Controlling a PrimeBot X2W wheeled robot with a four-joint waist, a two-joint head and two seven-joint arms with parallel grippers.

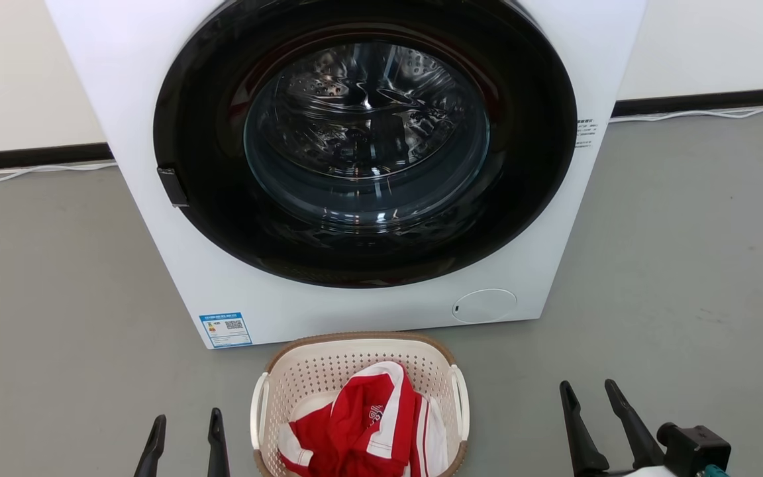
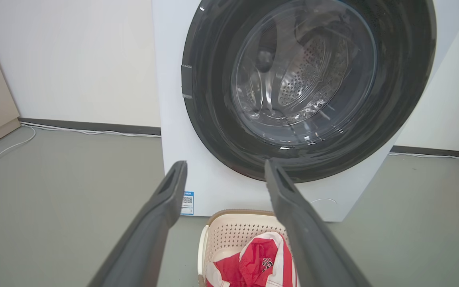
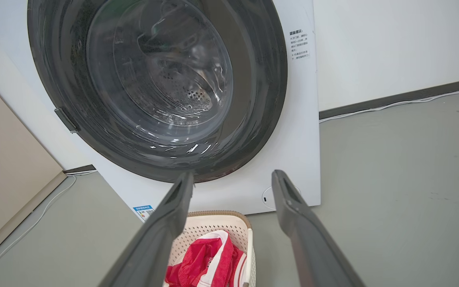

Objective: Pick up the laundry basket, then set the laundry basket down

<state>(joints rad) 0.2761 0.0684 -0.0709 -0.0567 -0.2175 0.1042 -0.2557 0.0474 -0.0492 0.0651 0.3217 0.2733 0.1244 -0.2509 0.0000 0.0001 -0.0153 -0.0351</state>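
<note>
- The left gripper point(image 1: 187, 416) is at the near edge of the floor point(image 1: 686, 265), fingers spread with nothing between them. It is just to the left of the laundry basket and not touching it.
- The right gripper point(image 1: 588, 384) is also released, its two dark fingers parted around bare floor. It is well to the right of the basket.
- The laundry basket point(image 1: 315, 371) stands on the floor between the two grippers, near the middle of the floor's near edge. Its brown rim faces up, with one white handle point(image 1: 259, 411) on each side.
- A red and white garment point(image 1: 361, 424) lies crumpled inside the basket, towards its near end.
- The washing machine point(image 1: 236, 298) stands just beyond the basket's far rim. Its round dark door point(image 1: 209, 199) is closed over a shiny drum, and a blue label point(image 1: 225, 329) sits at its lower left corner.
- At the floor's far edge, a white cable point(image 1: 686, 114) runs along a dark skirting board below the pale wall.
</note>
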